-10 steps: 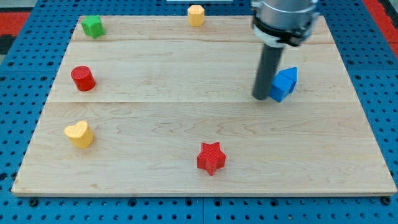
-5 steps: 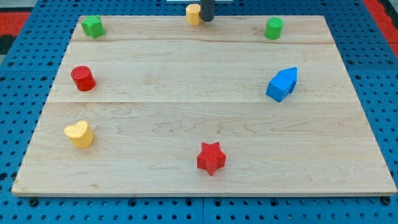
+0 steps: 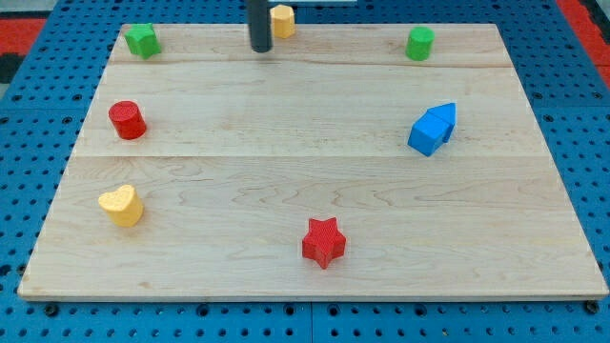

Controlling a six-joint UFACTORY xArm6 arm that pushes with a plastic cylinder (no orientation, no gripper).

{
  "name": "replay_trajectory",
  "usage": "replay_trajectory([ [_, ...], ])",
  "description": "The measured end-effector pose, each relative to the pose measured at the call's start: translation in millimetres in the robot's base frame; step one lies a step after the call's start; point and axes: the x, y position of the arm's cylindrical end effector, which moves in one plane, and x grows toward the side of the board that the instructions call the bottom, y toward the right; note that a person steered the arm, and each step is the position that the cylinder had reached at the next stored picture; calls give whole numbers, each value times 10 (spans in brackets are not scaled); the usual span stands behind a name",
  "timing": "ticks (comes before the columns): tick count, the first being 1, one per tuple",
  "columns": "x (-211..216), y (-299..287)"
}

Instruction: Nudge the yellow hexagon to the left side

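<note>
The yellow hexagon [image 3: 282,20] sits at the top edge of the wooden board [image 3: 305,238], left of centre. My tip [image 3: 259,48] stands just left of it and slightly below, close to or touching its left side. The rod rises out of the view's top.
A green block [image 3: 142,40] sits at the top left and a green cylinder [image 3: 419,43] at the top right. A red cylinder [image 3: 127,120] and a yellow heart [image 3: 122,205] are on the left. A blue block [image 3: 434,129] is on the right, a red star [image 3: 323,242] at bottom centre.
My tip moved from beside the blue block to the top edge, then across to the hexagon's left. The yellow hexagon shifted a little to the left.
</note>
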Motion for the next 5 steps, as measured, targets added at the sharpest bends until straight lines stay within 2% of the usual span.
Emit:
replay_trajectory([
  [1, -5, 485],
  [5, -248, 540],
])
